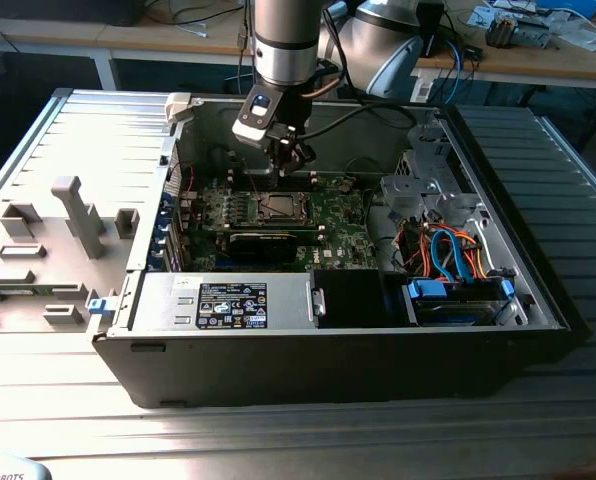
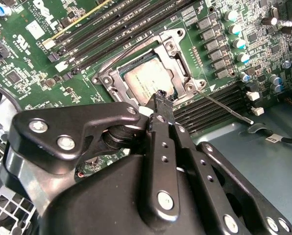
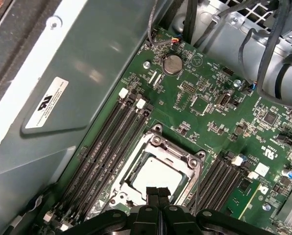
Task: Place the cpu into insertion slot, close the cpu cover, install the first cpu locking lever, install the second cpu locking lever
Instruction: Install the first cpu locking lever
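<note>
One chip in its slot, fingers pinched shut over its edge

One robot arm reaches down into an open computer box (image 1: 378, 370) on a table. The gripper (image 1: 296, 158) hangs over the green board (image 1: 338, 215), right above the slot (image 1: 278, 207).

In both wrist views the two black fingers are pressed together, with no gap between them and nothing held. In the second wrist view the gripper (image 2: 161, 98) has its tip right at the edge of the chip (image 2: 143, 81). I cannot tell if the tip touches the metal or stays just above it. In the first wrist view the gripper (image 3: 158, 192) sits over the near edge of the chip (image 3: 156, 174).

The chip lies flat inside the slot, shiny grey side up. The cover (image 2: 178, 63) is down around it, and the chip shows through the cover's square window. In the first wrist view the cover (image 3: 171, 148) frames the chip on all sides.

A thin metal rod (image 2: 229, 108) runs out from one corner of the cover, across some long black slots (image 2: 219, 115). More long black slots (image 3: 107, 152) lie on the other side of the chip.
</note>
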Tool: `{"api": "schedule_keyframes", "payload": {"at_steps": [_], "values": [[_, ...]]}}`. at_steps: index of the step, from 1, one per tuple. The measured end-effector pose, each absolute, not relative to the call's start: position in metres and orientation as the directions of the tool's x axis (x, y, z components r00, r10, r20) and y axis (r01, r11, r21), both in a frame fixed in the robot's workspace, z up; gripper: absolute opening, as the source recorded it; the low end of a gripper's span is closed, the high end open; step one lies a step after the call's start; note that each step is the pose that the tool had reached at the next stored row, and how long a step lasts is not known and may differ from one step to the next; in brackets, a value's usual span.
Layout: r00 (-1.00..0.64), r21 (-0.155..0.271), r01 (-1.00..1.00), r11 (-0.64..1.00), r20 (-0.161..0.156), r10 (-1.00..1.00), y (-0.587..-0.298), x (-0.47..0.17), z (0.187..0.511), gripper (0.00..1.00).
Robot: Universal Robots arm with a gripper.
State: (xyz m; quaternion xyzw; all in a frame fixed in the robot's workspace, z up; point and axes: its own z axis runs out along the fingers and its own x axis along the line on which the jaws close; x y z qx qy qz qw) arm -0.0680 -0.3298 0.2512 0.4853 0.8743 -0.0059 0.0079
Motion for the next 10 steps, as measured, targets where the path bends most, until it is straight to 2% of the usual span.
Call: {"api": "schedule_keyframes", "payload": {"at_steps": [10], "values": [[-0.551,-0.003,0.834,0.551,-0.019,0.834,-0.3298,-0.0680,0.2513,0.11]]}}
